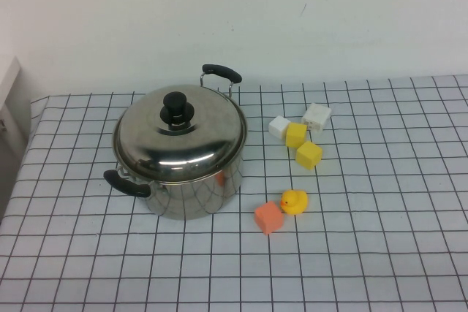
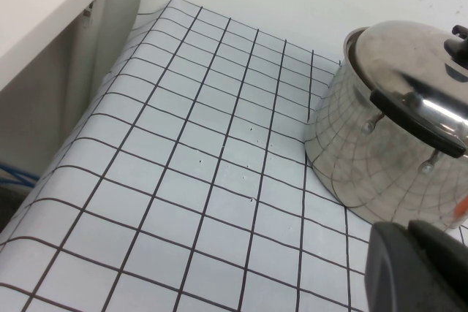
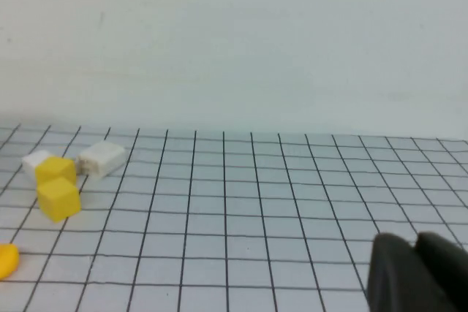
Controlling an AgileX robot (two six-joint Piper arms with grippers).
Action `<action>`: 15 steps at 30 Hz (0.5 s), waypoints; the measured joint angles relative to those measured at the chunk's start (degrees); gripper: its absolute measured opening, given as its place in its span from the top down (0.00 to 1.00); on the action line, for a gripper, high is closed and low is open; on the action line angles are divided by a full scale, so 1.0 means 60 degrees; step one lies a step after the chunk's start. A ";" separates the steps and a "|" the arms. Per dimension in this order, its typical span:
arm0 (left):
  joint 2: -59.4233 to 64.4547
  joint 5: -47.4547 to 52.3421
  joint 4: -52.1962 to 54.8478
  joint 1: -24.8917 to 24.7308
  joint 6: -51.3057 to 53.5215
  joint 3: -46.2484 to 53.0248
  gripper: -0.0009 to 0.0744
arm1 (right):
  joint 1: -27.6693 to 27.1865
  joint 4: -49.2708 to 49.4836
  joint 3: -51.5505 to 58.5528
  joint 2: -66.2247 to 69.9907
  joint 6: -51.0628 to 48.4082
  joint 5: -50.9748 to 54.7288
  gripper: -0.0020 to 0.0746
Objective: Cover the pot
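**Lid sits on the pot, both arms out of the overhead view**

The pot [image 1: 183, 180] stands on the table [image 1: 380, 253], left of centre and toward the far edge, with 1 black handle pointing to the far edge and 1 toward the near-left corner. The domed steel lid [image 1: 179, 140] with its black knob [image 1: 174, 107] rests on top of it, covering the opening.

To the right of the pot lie 2 white blocks [image 1: 316, 115], 2 yellow blocks [image 1: 308, 154], an orange block [image 1: 269, 217] and a yellow duck [image 1: 294, 201], the duck just beside the orange block.

The left gripper [image 2: 420, 268] shows only as a dark shape in its wrist view, near the pot's side; it is closed. The right gripper [image 3: 417, 272] is likewise a dark shape above bare table, well apart from the blocks; it is almost closed.
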 joint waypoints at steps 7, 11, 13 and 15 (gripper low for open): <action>0.0000 0.0000 0.0000 0.0000 -0.0022 0.0000 0.99 | 0.0419 -0.0144 0.0000 0.0000 0.1213 0.0905 0.92; 0.0000 0.0000 0.0000 0.0000 -0.0022 0.0000 0.99 | 0.0623 -0.0151 -0.0019 0.0000 0.1490 0.1714 0.92; 0.0000 0.0000 0.0000 0.0000 -0.0022 0.0000 0.99 | 0.0623 -0.0151 -0.0040 0.0000 0.1514 0.1890 0.92; 0.0000 0.0000 0.0000 0.0000 -0.0022 0.0000 0.99 | 0.0623 -0.0151 -0.0055 0.0000 0.1514 0.1954 0.92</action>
